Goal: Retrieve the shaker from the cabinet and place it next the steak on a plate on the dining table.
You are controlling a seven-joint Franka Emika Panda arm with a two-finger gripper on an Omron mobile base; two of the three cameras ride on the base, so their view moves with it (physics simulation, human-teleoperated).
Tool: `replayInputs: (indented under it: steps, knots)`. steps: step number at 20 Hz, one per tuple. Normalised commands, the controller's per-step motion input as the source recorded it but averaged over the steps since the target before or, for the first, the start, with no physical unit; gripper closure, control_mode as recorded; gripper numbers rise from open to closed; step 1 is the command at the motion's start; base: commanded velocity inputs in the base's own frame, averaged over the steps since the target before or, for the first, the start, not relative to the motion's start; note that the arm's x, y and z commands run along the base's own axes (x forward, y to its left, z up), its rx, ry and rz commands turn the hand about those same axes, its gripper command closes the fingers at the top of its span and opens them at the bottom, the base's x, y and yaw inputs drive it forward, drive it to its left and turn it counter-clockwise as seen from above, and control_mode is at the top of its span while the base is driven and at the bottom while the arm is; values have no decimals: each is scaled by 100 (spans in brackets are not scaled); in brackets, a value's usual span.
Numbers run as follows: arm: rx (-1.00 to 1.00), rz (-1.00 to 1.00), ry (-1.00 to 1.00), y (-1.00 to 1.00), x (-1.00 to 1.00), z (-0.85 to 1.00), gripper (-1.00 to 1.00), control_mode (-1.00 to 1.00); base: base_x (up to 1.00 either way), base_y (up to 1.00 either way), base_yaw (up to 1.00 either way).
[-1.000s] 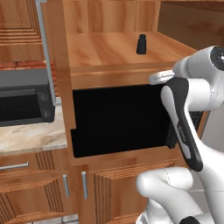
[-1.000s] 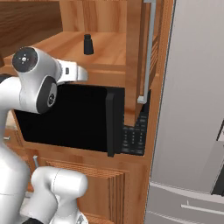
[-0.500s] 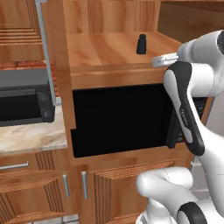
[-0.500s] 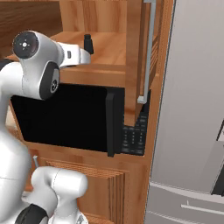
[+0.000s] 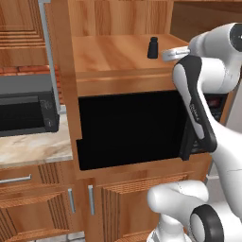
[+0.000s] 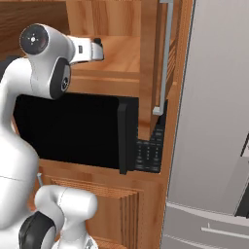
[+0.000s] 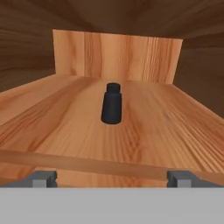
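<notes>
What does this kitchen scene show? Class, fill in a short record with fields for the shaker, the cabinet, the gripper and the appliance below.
shaker: small black shaker standing upright on the shelf, untouched
cabinet: light wood cabinet, open at the front, with the shaker on its plain shelf
gripper: gripper open, at the front edge of the shelf, lined up with the shaker and short of it
appliance below: black microwave set under the shelf, door closed
task stage: shaker not yet grasped
</notes>
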Motion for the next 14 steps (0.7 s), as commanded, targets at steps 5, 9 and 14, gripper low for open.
replayInputs:
  steps: [5, 9, 14]
  knots:
    - [0, 2, 2, -2, 47, 0, -100, -100, 0, 0, 0]
    - [0, 0, 0, 0, 52, 1, -100, -100, 0, 0, 0]
    - [0, 0, 7, 0, 44, 4, -100, -100, 0, 0, 0]
